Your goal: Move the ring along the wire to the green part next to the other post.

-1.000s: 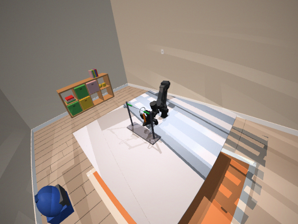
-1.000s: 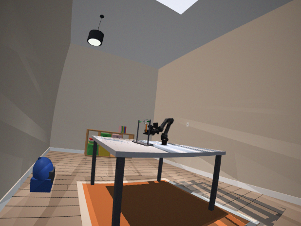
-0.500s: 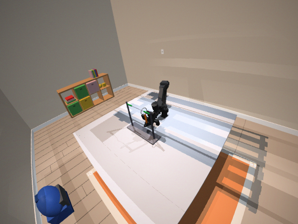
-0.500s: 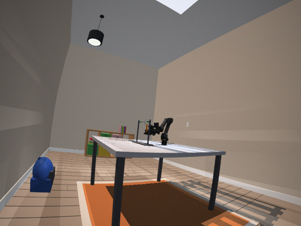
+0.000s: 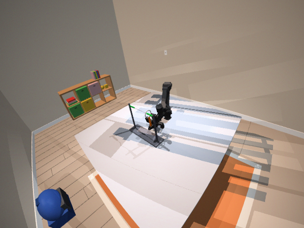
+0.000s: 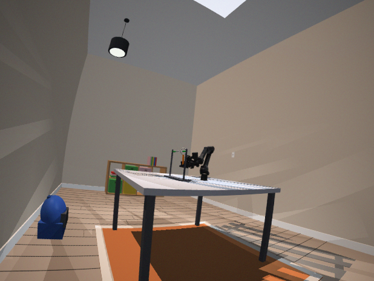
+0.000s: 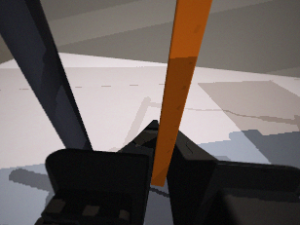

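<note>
The orange handle (image 5: 149,122) (image 6: 183,159) (image 7: 183,72) stands roughly upright. My gripper (image 5: 150,126) (image 7: 160,125) is shut on its lower part. The thin ring (image 5: 147,110) at its top is around the wire near the inner end of the green part (image 5: 149,114) by the near post (image 5: 155,130) (image 6: 184,169) (image 7: 44,77). Whether the ring touches the wire is too small to tell. The thin grey wire (image 5: 139,110) runs to the other green part (image 5: 132,106) (image 6: 174,151) at the far post (image 5: 132,118) (image 6: 171,163).
Both posts stand on a dark base plate (image 5: 143,137) on the white table (image 5: 169,167) (image 6: 145,181). The near post is close to the gripper, at the left in the wrist view. The arm (image 5: 167,96) (image 6: 207,157) reaches in from the side opposite the top view.
</note>
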`<state>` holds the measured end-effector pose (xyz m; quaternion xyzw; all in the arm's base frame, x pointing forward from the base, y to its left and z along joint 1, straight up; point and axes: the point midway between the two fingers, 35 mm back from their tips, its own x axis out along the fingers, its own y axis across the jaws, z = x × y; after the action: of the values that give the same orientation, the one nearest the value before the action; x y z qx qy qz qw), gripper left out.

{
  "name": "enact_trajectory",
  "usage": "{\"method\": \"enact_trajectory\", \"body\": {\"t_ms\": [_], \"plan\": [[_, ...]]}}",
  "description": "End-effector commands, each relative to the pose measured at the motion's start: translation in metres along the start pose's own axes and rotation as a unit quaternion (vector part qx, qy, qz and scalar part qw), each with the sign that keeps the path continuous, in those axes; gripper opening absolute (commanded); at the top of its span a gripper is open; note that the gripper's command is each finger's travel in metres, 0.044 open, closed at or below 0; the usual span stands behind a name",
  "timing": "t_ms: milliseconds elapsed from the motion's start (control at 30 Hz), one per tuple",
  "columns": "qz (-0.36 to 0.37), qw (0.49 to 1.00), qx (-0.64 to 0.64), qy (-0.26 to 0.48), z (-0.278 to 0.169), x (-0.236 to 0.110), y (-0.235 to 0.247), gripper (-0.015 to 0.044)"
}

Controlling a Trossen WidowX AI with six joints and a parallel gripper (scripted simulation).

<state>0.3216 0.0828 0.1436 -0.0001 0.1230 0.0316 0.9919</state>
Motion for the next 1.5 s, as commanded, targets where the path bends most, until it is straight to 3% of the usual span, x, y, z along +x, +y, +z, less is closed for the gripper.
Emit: {"method": "enact_trajectory", "body": {"t_ms": [0,1433,1467], "plan": [[0.001,1.000,0.003,-0.001,0.001,0.001,0.005,-0.0150],[0.001,1.000,0.003,-0.001,-0.020,0.007,0.006,-0.0150],[0.003,1.000,-0.001,0.000,-0.020,0.007,0.006,-0.0124]]}}
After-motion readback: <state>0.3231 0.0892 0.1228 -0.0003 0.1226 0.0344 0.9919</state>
